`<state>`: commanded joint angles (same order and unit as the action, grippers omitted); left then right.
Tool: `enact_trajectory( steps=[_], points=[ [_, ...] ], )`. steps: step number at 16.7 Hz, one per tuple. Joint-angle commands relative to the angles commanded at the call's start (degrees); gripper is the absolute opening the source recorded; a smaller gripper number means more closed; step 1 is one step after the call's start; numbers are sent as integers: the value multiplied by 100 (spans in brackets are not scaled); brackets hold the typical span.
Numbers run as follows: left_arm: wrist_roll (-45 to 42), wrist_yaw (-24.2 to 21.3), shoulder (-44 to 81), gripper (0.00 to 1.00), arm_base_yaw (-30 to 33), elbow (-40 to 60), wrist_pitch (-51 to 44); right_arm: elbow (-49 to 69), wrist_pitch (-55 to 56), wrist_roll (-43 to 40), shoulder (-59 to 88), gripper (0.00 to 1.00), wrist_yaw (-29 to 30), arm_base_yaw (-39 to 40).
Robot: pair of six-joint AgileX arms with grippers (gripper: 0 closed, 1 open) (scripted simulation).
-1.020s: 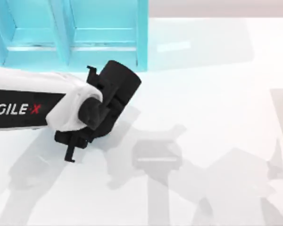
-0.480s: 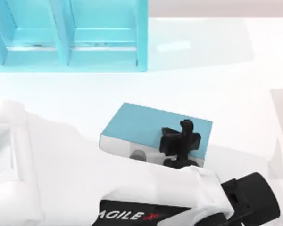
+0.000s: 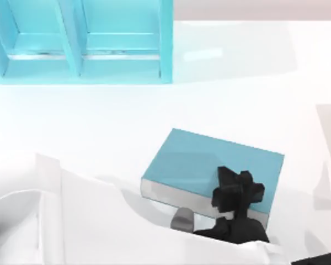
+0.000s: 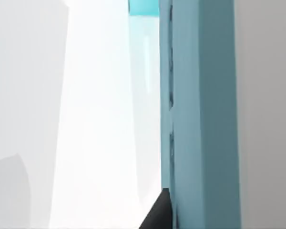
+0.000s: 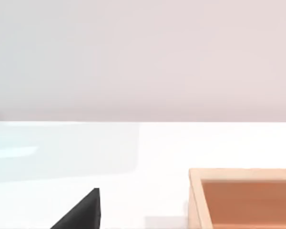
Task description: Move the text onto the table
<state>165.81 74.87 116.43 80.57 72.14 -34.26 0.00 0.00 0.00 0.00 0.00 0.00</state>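
Left arm, white segmented shell, reaches in from top view's lower left; black two-finger left gripper (image 3: 236, 190) clamped across near edge of teal book.

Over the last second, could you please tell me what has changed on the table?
The left gripper, which was up by the shelf with no book in sight, now sits low and right of centre, clamped on the book's near edge. Over the last half second book and gripper have shifted together rightward and toward the near edge of the table. The shelf has stayed put.
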Motion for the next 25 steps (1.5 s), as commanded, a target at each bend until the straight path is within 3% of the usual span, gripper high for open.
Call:
enact_trajectory(
  steps=[10, 21, 25],
  points=[
    [304, 13, 37, 0, 76, 92, -349, 0, 0, 0, 0, 100, 0, 0],
    [254, -14, 386, 0, 47, -183, 310, 0, 0, 0, 0, 100, 0, 0],
    [254, -14, 386, 30, 47, -183, 310, 0, 0, 0, 0, 100, 0, 0]
  ],
)
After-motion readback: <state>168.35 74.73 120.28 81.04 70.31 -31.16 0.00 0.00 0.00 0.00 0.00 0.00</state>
